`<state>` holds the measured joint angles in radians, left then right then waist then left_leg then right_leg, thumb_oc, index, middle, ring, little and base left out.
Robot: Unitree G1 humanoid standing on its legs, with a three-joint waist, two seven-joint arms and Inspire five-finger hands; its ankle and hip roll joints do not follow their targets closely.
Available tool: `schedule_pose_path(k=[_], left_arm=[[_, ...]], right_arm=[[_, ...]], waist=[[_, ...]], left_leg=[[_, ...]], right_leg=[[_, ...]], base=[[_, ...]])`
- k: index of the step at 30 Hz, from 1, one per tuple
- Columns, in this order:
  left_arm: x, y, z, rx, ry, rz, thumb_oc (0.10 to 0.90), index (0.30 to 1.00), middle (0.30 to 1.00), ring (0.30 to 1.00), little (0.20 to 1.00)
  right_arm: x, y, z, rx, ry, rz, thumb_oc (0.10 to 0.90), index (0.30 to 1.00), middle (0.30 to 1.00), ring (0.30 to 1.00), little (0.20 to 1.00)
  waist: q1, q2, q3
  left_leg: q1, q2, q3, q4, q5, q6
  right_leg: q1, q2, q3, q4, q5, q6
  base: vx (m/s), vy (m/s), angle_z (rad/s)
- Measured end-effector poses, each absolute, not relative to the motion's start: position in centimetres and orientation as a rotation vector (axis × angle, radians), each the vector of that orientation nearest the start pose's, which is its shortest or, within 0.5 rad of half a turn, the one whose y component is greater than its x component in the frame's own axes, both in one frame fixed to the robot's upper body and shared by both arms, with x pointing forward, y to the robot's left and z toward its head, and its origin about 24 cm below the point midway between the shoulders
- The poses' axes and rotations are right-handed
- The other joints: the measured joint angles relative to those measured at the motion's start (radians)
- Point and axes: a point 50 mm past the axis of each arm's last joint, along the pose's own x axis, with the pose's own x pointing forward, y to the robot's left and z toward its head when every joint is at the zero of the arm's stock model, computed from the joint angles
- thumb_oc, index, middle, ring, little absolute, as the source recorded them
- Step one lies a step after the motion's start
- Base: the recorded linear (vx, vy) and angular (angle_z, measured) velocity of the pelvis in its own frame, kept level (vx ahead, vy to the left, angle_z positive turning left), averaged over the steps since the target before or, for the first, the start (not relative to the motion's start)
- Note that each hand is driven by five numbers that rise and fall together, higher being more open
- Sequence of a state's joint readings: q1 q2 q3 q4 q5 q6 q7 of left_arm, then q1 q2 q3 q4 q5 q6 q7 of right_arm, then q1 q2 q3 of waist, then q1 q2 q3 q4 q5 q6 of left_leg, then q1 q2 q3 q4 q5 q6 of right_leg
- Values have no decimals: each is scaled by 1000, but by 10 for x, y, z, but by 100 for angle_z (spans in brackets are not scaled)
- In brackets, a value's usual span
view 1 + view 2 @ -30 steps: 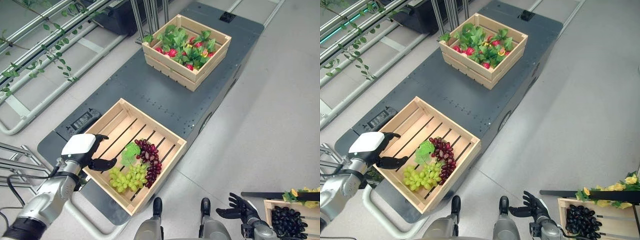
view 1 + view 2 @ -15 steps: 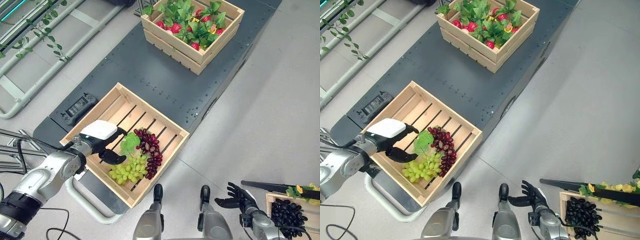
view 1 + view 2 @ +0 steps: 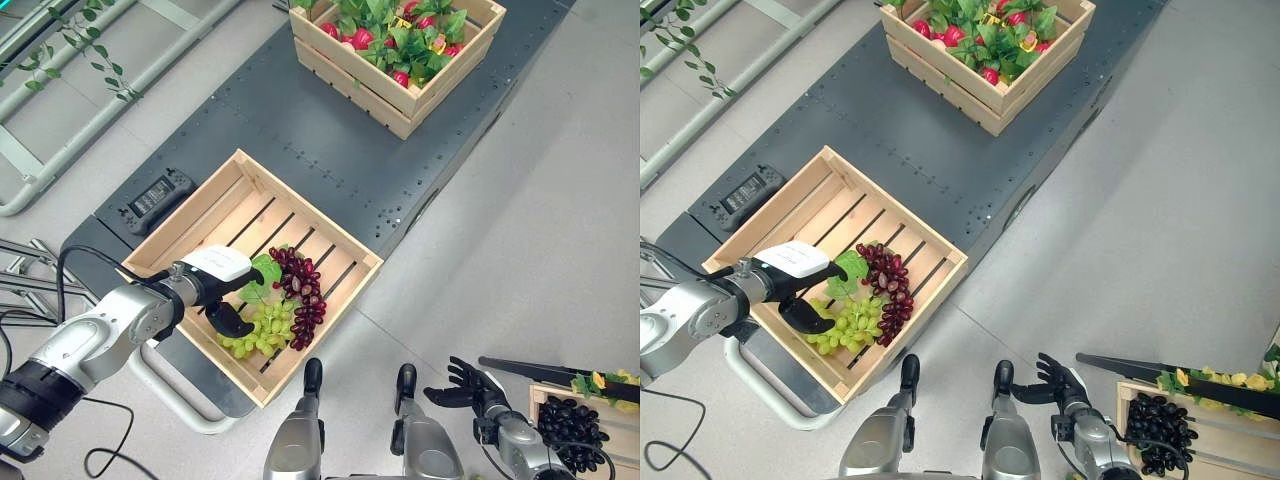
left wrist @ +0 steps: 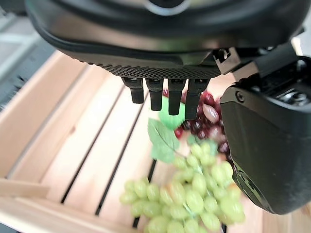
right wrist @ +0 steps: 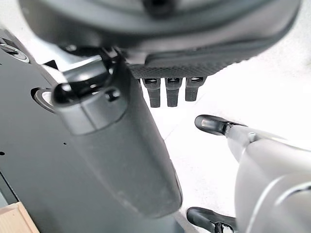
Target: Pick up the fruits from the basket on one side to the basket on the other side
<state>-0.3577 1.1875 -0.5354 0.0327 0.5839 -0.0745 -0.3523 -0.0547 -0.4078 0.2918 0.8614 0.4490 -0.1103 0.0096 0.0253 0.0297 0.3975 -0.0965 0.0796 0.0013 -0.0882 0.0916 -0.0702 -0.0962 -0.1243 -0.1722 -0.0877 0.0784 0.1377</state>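
The left hand hangs spread wide inside the near wooden crate, fingers and thumb apart and gripping nothing. The green grapes lie just beneath its thumb, the red grapes just past its fingertips. The right hand sits low and relaxed, fingers splayed, near the black grapes in their own crate

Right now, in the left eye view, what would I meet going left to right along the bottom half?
Left hand with white cover → green grape bunch → dark red grape bunch → right hand → black grapes in the pale wooden crate.
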Motion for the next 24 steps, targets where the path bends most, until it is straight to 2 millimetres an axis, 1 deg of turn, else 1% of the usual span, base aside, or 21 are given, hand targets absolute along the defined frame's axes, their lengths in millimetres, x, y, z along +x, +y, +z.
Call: schedule_pose_path(k=[4,6,8,13,17,20,24], left_arm=[[280,260,117,1834,213,-647,800,900,900,900,900],[281,260,116,1822,238,-651,800,900,900,900,900],[281,258,114,1811,245,-664,800,900,900,900,900],[281,252,107,1782,261,-697,800,900,900,900,900],[283,253,104,1757,308,-643,800,900,900,900,900],[284,257,97,1737,353,-620,800,900,900,900,900],[286,263,81,1709,430,-569,800,900,900,900,900]], right_arm=[[195,-247,-97,-94,701,-74,800,900,900,900,900],[198,-246,-96,-93,690,-72,800,900,900,900,900],[197,-246,-96,-80,690,-79,800,900,900,900,900],[197,-244,-98,-56,693,-90,800,900,900,900,900],[200,-238,-98,-43,685,-83,800,900,900,900,900],[200,-238,-98,-45,685,-84,800,900,900,900,900],[201,-237,-98,-47,681,-86,800,900,900,900,900]], waist=[[4,-2,7],[13,-3,9],[21,-3,10],[31,-6,12],[33,-15,26],[34,-15,29],[40,-16,31]], left_leg=[[-1,1,0,0,0,0],[-2,1,-1,0,0,0],[-4,1,-3,3,0,0],[-6,2,-8,6,0,0],[-6,1,-15,9,0,0],[-6,1,-17,9,0,0],[-6,1,-20,9,0,0]], right_leg=[[0,1,-6,0,-1,-1],[1,1,-11,0,-1,-2],[4,1,-27,0,-2,-3],[8,2,-32,0,-2,-4],[11,2,-33,0,-2,-4],[12,2,-34,0,-2,-4],[13,2,-36,0,-2,-4]], base=[[-37,-35,1],[-24,-40,3],[-6,-30,7],[4,-11,4],[0,0,0],[0,0,0],[0,0,0]])
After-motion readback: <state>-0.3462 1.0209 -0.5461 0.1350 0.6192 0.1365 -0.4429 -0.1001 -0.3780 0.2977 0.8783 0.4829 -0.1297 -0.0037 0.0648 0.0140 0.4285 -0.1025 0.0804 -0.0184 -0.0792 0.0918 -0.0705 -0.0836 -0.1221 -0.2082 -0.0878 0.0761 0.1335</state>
